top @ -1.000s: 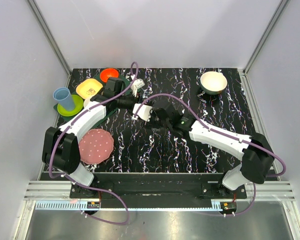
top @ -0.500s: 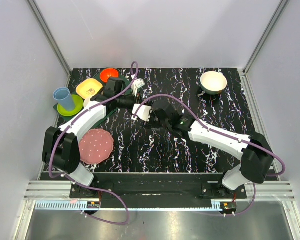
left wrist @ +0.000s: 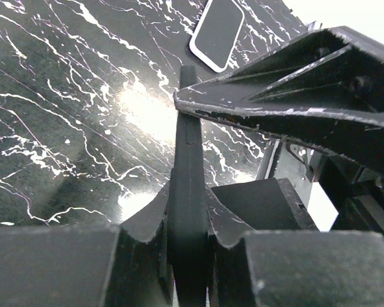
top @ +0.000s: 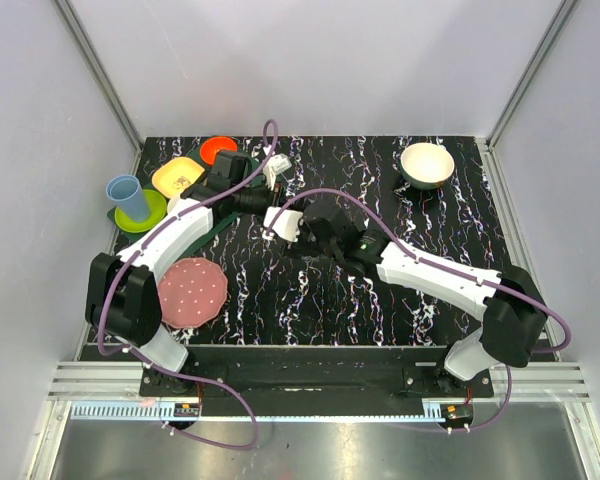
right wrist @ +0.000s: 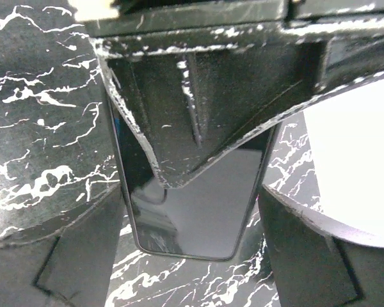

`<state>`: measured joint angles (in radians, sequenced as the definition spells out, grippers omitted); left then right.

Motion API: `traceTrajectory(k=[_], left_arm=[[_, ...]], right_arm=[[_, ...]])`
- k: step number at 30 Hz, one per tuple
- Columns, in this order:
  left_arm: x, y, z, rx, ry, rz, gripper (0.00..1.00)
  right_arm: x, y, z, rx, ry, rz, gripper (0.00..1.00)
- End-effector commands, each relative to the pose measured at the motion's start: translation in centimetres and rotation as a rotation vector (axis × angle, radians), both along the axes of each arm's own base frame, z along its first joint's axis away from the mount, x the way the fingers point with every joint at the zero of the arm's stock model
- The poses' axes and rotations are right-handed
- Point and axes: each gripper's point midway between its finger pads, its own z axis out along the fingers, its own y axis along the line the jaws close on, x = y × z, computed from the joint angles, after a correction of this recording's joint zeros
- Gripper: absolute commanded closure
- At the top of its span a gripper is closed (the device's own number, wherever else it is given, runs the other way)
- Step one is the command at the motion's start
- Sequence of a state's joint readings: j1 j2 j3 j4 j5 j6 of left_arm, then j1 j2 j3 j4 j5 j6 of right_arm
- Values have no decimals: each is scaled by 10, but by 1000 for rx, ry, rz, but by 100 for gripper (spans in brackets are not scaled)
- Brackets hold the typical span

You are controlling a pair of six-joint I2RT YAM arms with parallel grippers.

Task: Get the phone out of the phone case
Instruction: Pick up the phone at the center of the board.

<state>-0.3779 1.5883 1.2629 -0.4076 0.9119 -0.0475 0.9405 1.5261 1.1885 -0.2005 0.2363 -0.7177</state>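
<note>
Separating the two looks the step in hand: over the tabletop (left wrist: 64, 96), the left claw (left wrist: 189, 217) pinches the phone case (left wrist: 187, 141) by its thin edge. The right claw (right wrist: 192, 236) stands wide astride the glossy phone (right wrist: 198, 198), grip unclear. Next should come peeling them apart.

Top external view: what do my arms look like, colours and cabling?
Left arm and right arm match: white shells on the long links, black joints and bases. A purple cable loops along each. The right arm carries a green light. Fingers are black, scuffed white.
</note>
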Motion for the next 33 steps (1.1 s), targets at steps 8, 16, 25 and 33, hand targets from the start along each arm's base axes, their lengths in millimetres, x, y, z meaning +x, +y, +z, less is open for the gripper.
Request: traceTrajectory(k=[8,16,25,33], left_arm=[[11,3,16,51,-141,-5,100],[13,11,22,61,-181,10,100],[12,24,45,45,-278,36,100],[23,55,82,-2,-358,152,100]], right_arm=[[-5,0,50,116,-116,36,0],[-25,-9,42,160,41,120,0],[-25,-32,51,230,122,116,0],[-28,-59,62,296,148,97,0]])
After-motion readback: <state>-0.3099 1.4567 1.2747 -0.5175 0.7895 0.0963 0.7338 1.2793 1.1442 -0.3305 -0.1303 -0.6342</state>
